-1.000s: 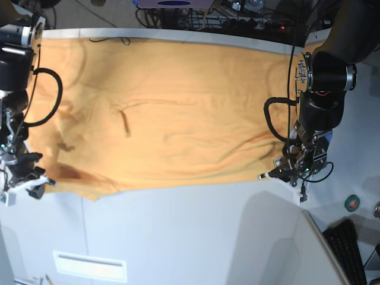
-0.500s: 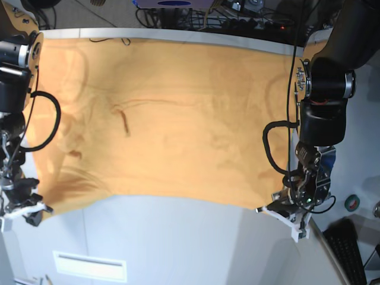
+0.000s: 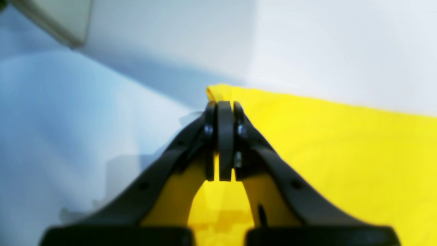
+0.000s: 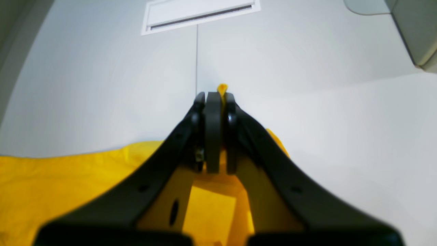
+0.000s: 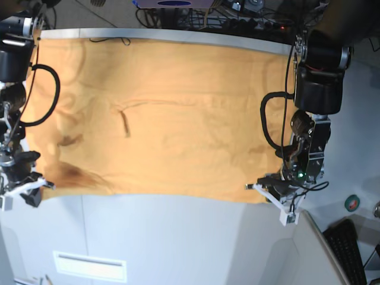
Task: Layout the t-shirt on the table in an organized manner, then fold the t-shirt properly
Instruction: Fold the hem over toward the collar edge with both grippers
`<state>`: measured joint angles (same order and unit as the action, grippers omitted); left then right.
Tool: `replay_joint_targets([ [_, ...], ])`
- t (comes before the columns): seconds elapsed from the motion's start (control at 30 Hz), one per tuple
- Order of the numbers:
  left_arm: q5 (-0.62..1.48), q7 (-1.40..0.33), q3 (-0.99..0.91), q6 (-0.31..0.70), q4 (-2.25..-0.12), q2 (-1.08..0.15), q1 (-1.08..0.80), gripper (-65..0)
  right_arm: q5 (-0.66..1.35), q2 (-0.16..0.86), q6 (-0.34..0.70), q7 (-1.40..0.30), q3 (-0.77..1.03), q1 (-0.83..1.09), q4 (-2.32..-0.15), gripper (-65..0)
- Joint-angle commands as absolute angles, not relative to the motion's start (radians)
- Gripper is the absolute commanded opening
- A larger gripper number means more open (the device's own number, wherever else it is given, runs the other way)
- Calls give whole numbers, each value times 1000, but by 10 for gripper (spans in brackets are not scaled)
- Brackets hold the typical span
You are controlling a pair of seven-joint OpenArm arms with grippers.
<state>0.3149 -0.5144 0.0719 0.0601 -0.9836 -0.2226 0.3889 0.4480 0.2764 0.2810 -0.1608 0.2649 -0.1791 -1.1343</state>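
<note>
Stretching across the far half of the desk (image 5: 178,237), the t-shirt (image 5: 166,119) lies spread wide and mostly flat in your base view, its far edge at the desk's back rim and its near hem running straight between the two arms. Your left end effector (image 3: 220,106), on the right of the base view, is pressed together on the corner of the hem, a tip of yellow cloth showing just past its fingertips. Your right end effector (image 4: 214,97), on the base view's left, pinches the opposite corner the same way, a small peak of fabric poking out above the closed tips. A short dark crease (image 5: 124,123) marks the cloth left of centre, with darker folds bunched near the right end effector's corner. A thin seam line (image 4: 197,58) crosses the bare desk beyond that corner.
</note>
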Motion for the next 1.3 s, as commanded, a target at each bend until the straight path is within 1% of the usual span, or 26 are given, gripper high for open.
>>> replay_joint_targets([
  [0.0, 318, -496, 68, 64, -1026, -231, 395, -650, 461, 292, 289, -130, 269, -185, -1171, -650],
  [0.1, 320, -503, 67, 64, -1102, -232, 326, -650, 461, 294, 289, -139, 274, -131, -1224, -650],
  [0.3, 320, -679, -48, 79, -1316, -231, 226, -650, 463, 317, 289, -266, 280, -27, -1395, -650],
  [0.37, 320, -717, -73, 113, -1376, -231, 194, -650, 464, 317, 286, -283, 282, 13, -1449, -650],
  [0.47, 320, -763, -85, 119, -1429, -231, 153, -650, 467, 309, 286, -291, 337, 82, -1535, -650],
  [0.67, 320, -769, -87, 122, -1531, -237, 31, -650, 466, 252, 286, -291, 446, 231, -1675, -650],
  [0.87, 320, -832, -87, 122, -1644, -236, -82, -650, 469, 249, 286, -291, 449, 357, -1739, -650],
  [1.0, 320, -832, -94, 122, -1695, -237, -142, -650, 470, 209, 286, -288, 472, 440, -1801, -650],
  [1.1, 320, -835, -136, 122, -1732, -236, -183, -650, 470, 177, 289, -291, 493, 493, -1853, -650],
  [1.27, 320, -835, -150, 122, -1774, -239, -243, -650, 470, 176, 289, -291, 492, 562, -1874, -650],
])
